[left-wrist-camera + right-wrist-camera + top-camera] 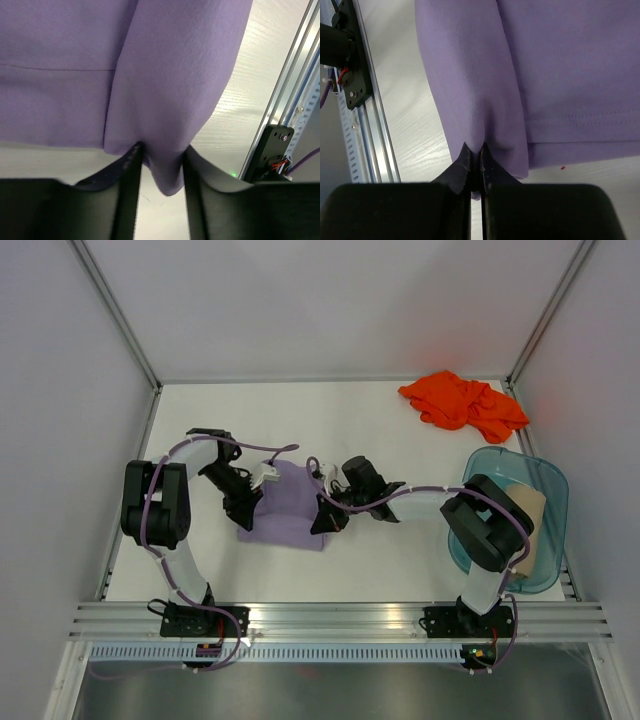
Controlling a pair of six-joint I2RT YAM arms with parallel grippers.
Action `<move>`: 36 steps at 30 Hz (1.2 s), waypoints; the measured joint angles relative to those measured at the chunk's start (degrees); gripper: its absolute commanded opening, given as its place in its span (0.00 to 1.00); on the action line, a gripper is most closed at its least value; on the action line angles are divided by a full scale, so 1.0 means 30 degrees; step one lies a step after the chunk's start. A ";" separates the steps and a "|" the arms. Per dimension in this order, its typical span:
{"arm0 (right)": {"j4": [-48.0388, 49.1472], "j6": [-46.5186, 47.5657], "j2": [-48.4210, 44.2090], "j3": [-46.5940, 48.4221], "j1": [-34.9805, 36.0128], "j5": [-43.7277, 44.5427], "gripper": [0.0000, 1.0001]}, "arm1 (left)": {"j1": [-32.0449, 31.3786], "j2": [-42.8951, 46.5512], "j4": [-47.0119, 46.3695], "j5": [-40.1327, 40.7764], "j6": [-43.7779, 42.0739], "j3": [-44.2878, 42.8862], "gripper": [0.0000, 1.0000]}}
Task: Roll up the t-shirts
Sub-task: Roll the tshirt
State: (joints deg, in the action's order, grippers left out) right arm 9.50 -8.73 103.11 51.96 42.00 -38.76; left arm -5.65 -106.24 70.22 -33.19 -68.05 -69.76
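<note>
Left tool point(162, 167): you opened around a purple shirt point(292, 508) fold | Right tool point(474, 162): you clamped its opposite edge | Purple shirt lay mid-counter point(350, 430) | Orange shirt point(465, 403) lay far right | Beige shirt point(527, 518) sat in tub point(548, 478)

White table top point(200, 570) with faint wood grain, bordered at the near side by an aluminium rail point(340, 618). Near the middle, lying directly on it, a folded lavender t-shirt point(290, 515), close to the near edge. At the far right corner, a crumpled orange t-shirt point(462, 403), well apart from the lavender one. Along the right edge, nearer than the orange cloth, a translucent teal tub point(553, 500).
</note>
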 measured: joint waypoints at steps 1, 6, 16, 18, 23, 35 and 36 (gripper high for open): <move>0.0044 -0.0073 -0.0029 -0.0182 -0.0080 -0.0204 0.00 | 0.0000 0.0000 0.0007 -0.0015 0.0051 -0.0022 0.48; 0.0437 -0.1122 -0.0284 -0.1596 -0.1348 -0.1239 0.00 | 0.0000 0.0000 -0.0015 -0.0175 0.0357 -0.0058 0.59; 0.0277 -0.1566 -0.0284 -0.1894 -0.1931 -0.1727 0.00 | -0.0226 0.0022 -0.1049 -0.2164 0.2710 0.0685 0.38; 0.0029 -0.1406 -0.0284 -0.1894 -0.1923 -0.1741 0.00 | -0.0299 0.0073 -0.1275 -0.2521 0.3111 0.0882 0.29; -0.0561 -0.1115 -0.0321 -0.1843 -0.1916 -0.1800 0.00 | -0.0437 0.0095 -0.1800 -0.3060 0.4124 0.1377 0.02; -0.5603 0.0029 -0.3024 -0.1311 0.0036 -0.3592 0.00 | -0.0532 0.1515 0.1348 -0.3111 0.4080 0.2463 0.03; -0.5595 -0.0029 -0.2980 -0.1421 -0.0051 -0.3694 0.00 | -0.0539 0.1472 0.1268 -0.3118 0.4277 0.2448 0.03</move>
State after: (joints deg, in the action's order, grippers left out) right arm -7.29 -8.82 94.17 47.70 41.85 -49.84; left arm -7.27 -101.82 74.02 -42.54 -55.22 -62.41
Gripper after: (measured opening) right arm 0.031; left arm 0.064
